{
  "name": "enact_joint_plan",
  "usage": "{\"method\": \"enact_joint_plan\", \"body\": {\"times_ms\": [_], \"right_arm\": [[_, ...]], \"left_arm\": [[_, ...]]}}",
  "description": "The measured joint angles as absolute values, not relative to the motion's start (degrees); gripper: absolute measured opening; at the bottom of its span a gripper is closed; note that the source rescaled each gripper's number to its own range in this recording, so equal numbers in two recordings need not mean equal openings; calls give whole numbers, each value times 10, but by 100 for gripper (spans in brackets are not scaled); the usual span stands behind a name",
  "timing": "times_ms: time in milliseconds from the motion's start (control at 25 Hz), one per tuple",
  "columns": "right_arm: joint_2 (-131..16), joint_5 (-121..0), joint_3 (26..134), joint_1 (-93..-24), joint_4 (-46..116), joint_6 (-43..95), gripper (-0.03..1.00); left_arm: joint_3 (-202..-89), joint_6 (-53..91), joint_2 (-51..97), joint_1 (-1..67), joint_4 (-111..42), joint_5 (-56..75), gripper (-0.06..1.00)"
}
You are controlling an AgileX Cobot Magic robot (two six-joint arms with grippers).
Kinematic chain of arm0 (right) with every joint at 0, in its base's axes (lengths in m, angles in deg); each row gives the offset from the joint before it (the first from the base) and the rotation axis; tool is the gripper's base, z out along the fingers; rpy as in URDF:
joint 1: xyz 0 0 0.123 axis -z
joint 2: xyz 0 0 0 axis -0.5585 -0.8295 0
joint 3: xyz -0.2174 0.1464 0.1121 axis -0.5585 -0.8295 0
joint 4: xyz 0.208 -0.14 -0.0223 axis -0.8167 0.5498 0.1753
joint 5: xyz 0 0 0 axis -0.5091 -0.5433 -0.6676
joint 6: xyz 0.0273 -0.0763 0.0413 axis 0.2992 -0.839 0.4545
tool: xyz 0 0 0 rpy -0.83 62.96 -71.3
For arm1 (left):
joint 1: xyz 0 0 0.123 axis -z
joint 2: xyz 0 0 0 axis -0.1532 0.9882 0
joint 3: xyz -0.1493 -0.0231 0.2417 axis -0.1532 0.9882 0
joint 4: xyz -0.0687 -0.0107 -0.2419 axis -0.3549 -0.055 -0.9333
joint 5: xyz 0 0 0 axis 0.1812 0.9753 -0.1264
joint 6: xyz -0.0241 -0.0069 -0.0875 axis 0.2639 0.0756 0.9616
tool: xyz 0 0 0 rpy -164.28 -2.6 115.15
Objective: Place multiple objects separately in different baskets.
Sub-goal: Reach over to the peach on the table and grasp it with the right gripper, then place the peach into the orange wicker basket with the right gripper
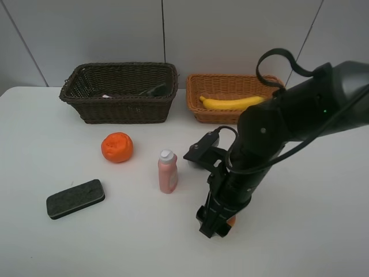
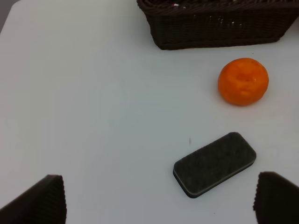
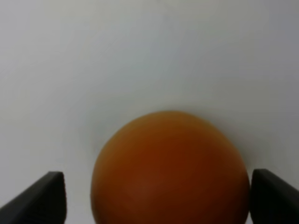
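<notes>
My right gripper (image 1: 215,226) points down at the table's front, open, with its fingertips on either side of the red-orange round fruit (image 3: 170,168); only a sliver of that fruit (image 1: 231,220) shows in the high view. The left gripper (image 2: 159,205) hangs open short of the dark eraser (image 2: 215,163), holding nothing. The wrinkled orange (image 1: 117,146), the pink bottle (image 1: 168,171) and the eraser (image 1: 75,198) lie on the white table. The yellow banana (image 1: 230,103) rests in the light orange basket (image 1: 199,112). The dark brown basket (image 1: 118,109) holds dark and white items that I cannot make out.
Both baskets stand side by side at the back against the wall. The right arm (image 1: 288,121) stretches over the table's right half, in front of the light basket. In the left wrist view the orange (image 2: 243,81) lies just before the dark basket (image 2: 219,28).
</notes>
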State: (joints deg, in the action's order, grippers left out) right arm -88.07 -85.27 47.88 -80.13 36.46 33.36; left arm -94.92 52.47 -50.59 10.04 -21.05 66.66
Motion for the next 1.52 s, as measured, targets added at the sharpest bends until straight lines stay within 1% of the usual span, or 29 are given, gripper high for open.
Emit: {"method": "enact_joint_plan", "body": {"times_ms": [760, 800, 840, 880, 920, 1280, 1400, 1520], "right_arm": [[-894, -837, 478, -801, 363, 334, 98], [-894, -837, 478, -801, 363, 334, 95], [-894, -837, 478, -801, 364, 334, 88], [-894, -837, 478, -801, 364, 334, 75], [-894, -838, 478, -801, 364, 334, 67], [-892, -847, 477, -801, 369, 334, 67], [-872, -866, 481, -801, 377, 334, 67], [-828, -904, 513, -801, 412, 347, 67]], "left_arm": [[-949, 525, -506, 100, -211, 667, 100], [-949, 525, -506, 100, -211, 667, 100], [-949, 525, -506, 100, -211, 667, 100], [-949, 525, -506, 100, -211, 667, 100], [-949, 525, -506, 100, -211, 667, 100], [-949, 525, -506, 100, -211, 667, 100], [-949, 525, -506, 100, -211, 667, 100], [-949, 525, -506, 100, -211, 667, 100]]}}
